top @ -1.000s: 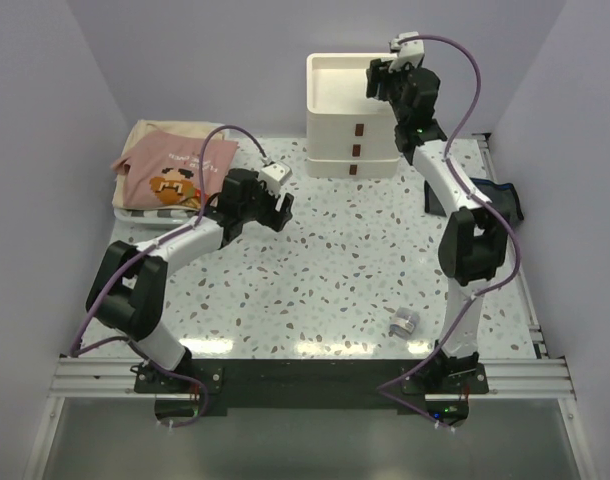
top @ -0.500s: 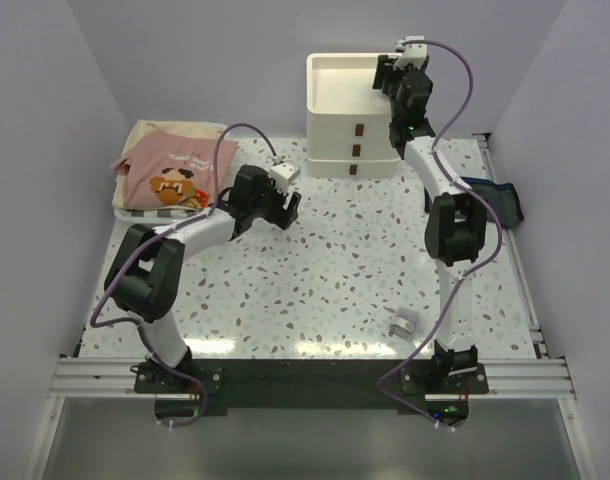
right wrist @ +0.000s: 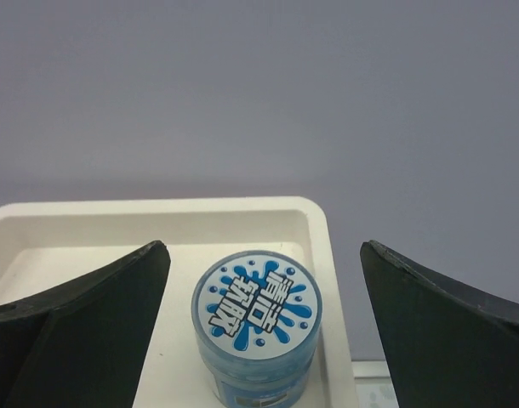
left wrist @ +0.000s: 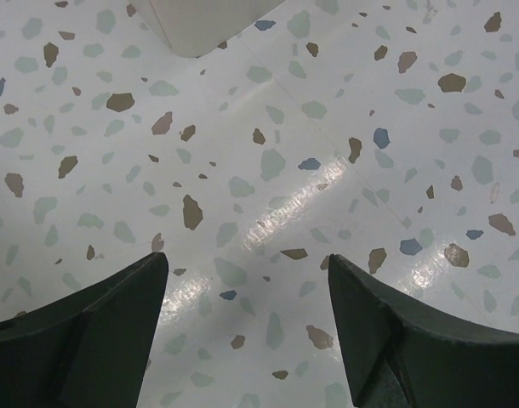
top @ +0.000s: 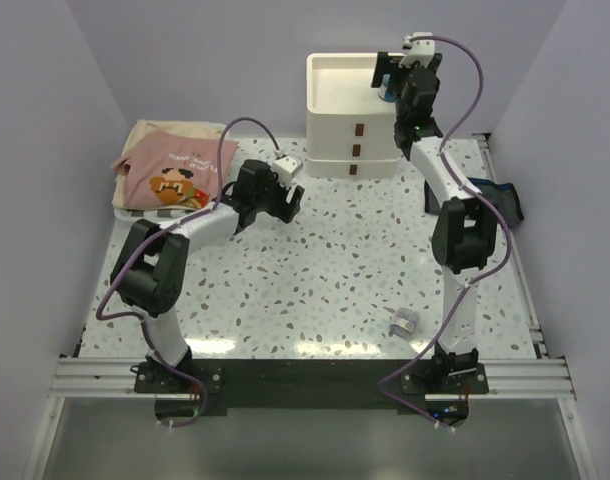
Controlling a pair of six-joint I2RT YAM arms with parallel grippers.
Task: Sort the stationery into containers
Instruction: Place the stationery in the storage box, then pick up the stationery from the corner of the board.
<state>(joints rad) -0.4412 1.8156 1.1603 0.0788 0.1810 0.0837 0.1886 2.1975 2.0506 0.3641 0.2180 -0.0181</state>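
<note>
Right gripper (right wrist: 261, 246): jaws spread wide and holding nothing, over the tray top at upper centre of the overhead view.
Blue tub (right wrist: 256, 327): small round tub with a blue-and-white printed lid. It stands in the tray by its right wall, below the open jaws and just released.
Drawer unit (top: 350, 135): cream-white, boxy, three drawers with brown handles, at the back of the speckled table (top: 325, 270).
Left gripper (left wrist: 247, 263): jaws apart and empty, low over bare table near the unit's lower left corner.
Grey roll (top: 403, 322): on the table at lower right, alone.
Navy pouch (top: 500, 198): flat and dark, at the right edge.
</note>
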